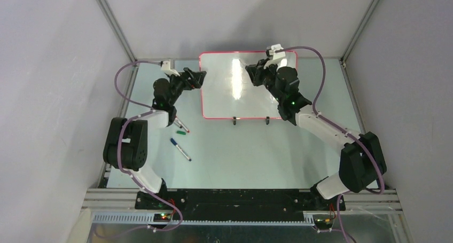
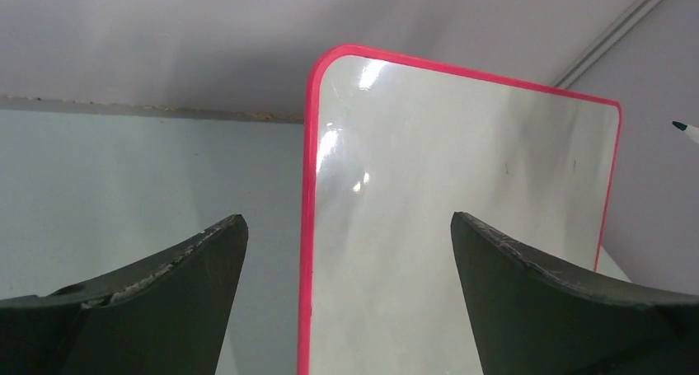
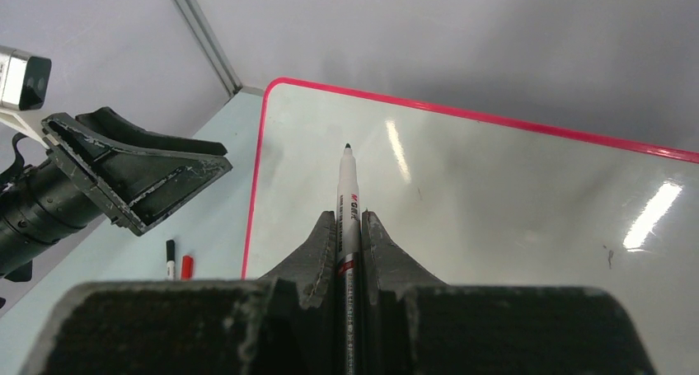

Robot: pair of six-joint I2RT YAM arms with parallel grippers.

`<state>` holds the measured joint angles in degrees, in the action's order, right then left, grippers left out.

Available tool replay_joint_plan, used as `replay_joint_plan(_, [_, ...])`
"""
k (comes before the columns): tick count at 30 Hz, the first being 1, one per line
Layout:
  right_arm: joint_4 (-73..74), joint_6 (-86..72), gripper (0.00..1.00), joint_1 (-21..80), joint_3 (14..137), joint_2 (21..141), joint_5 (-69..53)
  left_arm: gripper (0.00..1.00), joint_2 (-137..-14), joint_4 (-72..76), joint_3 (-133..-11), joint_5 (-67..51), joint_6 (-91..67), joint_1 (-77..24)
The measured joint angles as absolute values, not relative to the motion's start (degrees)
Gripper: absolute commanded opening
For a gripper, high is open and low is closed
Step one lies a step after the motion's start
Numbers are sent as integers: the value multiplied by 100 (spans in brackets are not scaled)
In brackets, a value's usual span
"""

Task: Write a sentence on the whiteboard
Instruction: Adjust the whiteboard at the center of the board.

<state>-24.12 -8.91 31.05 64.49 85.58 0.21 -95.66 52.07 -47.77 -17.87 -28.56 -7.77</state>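
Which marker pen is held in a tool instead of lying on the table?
The white black-tipped marker pen, clamped in the right tool and pointing at the red-rimmed whiteboard; the other pens lie loose on the pale table.

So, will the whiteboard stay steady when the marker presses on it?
Probably stiff: the whiteboard shows no bend. It seems to stand on two small black feet, so a firm push from the marker could tip or slide it. Its glossy face may let the tip skid.
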Motion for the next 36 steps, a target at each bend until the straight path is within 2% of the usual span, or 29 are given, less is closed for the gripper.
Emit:
replay_joint_plan(4, [-2416,-891,0,3103,6396,8490,97,99,-9542,5439,-4716,-1743,-2735,-777])
replay_joint_plan(14, [-2416,-891,0,3098,6375,8473,172,100,-9677,7157,-4108,-1916,-3308,-357])
replay_joint_plan(23, [-2414,-895,0,3098,6375,8440,174,99,-9765,7155,-4539,-2917,-3555,-207])
replay_joint_plan(36, [-2432,-941,0,3100,6375,8438,174,99,-9974,6755,-4659,-2808,-3846,-207])
